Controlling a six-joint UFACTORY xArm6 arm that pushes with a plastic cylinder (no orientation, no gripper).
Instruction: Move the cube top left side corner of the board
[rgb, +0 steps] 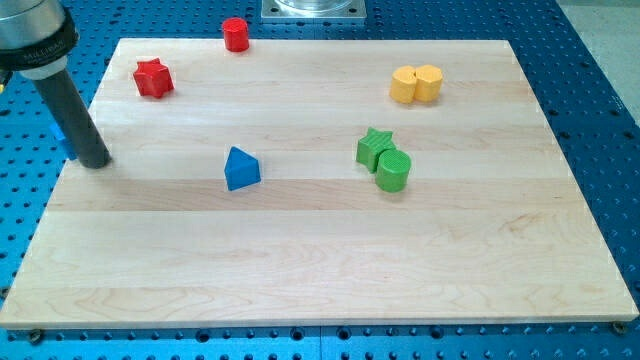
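While my tip (93, 160) rests at the left edge of the wooden board (320, 280), you see the dark rod slanting up to the view's top left. It is a plain rod that grips nothing and is pressed against no block that shows clearly. A sliver of brighter blue (59, 130) peeps out just left of the rod, at the board's edge. It may be the cube, but its shape is too hidden to tell.

To the right of my tip and nearer the view's top sits the red star (153, 78), well apart from the rod. Further right, at the board's top edge, stands the red cylinder (235, 34). Below it, near mid-board, lies the blue triangular block (241, 168), alone.

Right of centre, the green star (374, 147) and the green cylinder (394, 171) touch, with the cylinder toward the view's bottom right. Above them, two yellow blocks (416, 84) stand pressed side by side near the top right. The board lies on a blue perforated table (600, 110).
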